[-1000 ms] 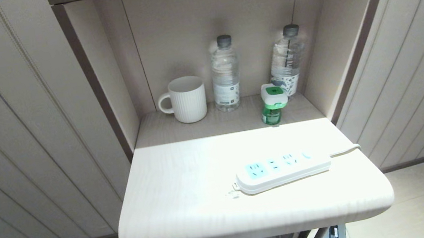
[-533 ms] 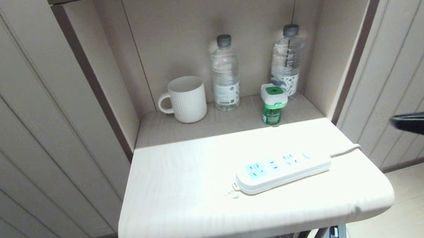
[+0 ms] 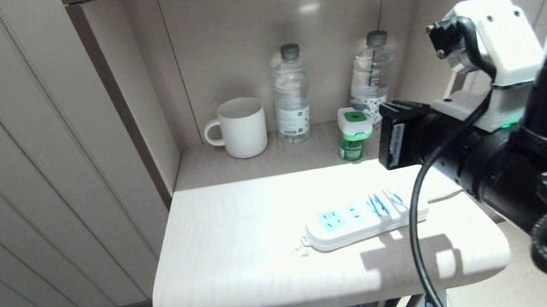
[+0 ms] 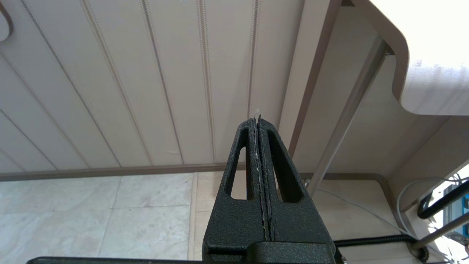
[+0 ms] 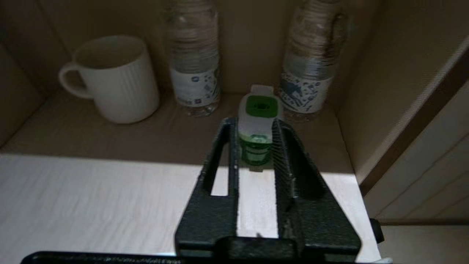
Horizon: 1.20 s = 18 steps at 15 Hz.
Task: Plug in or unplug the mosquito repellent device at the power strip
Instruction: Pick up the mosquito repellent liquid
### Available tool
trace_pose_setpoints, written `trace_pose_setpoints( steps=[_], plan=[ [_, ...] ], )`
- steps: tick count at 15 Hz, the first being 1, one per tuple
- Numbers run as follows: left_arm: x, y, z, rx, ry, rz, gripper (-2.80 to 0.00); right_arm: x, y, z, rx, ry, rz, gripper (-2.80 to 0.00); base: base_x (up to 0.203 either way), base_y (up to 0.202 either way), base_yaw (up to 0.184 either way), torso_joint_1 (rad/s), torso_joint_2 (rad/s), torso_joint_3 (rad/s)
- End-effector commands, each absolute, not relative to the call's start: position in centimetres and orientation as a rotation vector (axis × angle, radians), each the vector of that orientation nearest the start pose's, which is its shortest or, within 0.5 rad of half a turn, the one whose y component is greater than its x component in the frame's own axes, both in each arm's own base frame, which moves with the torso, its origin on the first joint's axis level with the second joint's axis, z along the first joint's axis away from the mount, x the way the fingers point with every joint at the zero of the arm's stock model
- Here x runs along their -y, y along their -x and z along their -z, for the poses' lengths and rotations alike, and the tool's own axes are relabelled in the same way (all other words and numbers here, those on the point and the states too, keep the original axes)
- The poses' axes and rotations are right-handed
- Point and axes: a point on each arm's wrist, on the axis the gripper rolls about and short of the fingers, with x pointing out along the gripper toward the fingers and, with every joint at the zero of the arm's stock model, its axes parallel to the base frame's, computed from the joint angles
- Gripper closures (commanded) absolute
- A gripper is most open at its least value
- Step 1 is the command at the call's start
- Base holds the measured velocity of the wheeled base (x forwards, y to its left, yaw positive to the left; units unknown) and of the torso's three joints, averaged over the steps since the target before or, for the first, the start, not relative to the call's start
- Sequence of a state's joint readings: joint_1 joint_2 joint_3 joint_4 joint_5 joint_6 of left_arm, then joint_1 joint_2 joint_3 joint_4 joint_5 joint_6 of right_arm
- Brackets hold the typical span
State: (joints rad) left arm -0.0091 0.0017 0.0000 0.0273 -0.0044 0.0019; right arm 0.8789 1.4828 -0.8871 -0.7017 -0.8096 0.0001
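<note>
Above the table's (image 3: 247, 267) right edge, right gripper (image 5: 254, 126) partly open, empty, aimed at mosquito repellent device (image 3: 352, 132) upright at niche front, unplugged. Nearer, power strip (image 3: 350, 223) flat. Below table level, left gripper (image 4: 257, 121) closed, empty.

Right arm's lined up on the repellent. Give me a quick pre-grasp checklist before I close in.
1. Mosquito repellent device upright on the shelf, unplugged: ok.
2. Right gripper open, fingers framing the device in the right wrist view: ok.
3. Fingers actually around the device: cannot tell; depth unclear.
4. Clearance: water bottle stands close behind the device: not ok, approach carefully.
5. Power strip flat on the table, sockets showing nothing plugged in: ok.
6. Left gripper shut, parked low beside the table: ok.
</note>
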Motion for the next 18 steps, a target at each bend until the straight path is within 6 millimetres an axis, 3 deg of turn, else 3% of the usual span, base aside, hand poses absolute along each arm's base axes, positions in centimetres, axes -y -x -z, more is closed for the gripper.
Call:
trace_pose_setpoints(
  steps=[1, 6, 8, 9, 13, 18],
  plan=[
    [0.0, 2.3, -7.3, -0.031, -0.002, 0.014, 0.0, -19.8, -19.2, -25.8, 0.109, -0.082, -0.022, -2.8, 0.0, 0.0, 0.0, 0.0, 0.0, 0.0],
    [0.0, 2.3, -7.3, -0.031, -0.002, 0.014, 0.0, -18.2, -22.1, -24.2, 0.117, -0.027, 0.03, -2.8, 0.0, 0.0, 0.0, 0.0, 0.0, 0.0],
    [0.0, 2.3, -7.3, -0.031, -0.002, 0.014, 0.0, -16.9, -24.7, -22.7, 0.092, -0.012, 0.055, -2.8, 0.0, 0.0, 0.0, 0.0, 0.0, 0.0],
    [0.0, 2.3, -7.3, -0.031, -0.002, 0.014, 0.0, -16.8, -25.0, -22.6, 0.096, -0.019, 0.049, -2.8, 0.0, 0.0, 0.0, 0.0, 0.0, 0.0],
    [0.0, 2.3, -7.3, -0.031, -0.002, 0.014, 0.0, -17.3, -27.7, -20.8, 0.076, 0.001, 0.035, -2.8, 0.0, 0.0, 0.0, 0.0, 0.0, 0.0],
    [0.0, 2.3, -7.3, -0.031, -0.002, 0.014, 0.0, -18.4, -29.5, -20.6, 0.089, -0.004, 0.039, -2.8, 0.0, 0.0, 0.0, 0.0, 0.0, 0.0]
  ],
)
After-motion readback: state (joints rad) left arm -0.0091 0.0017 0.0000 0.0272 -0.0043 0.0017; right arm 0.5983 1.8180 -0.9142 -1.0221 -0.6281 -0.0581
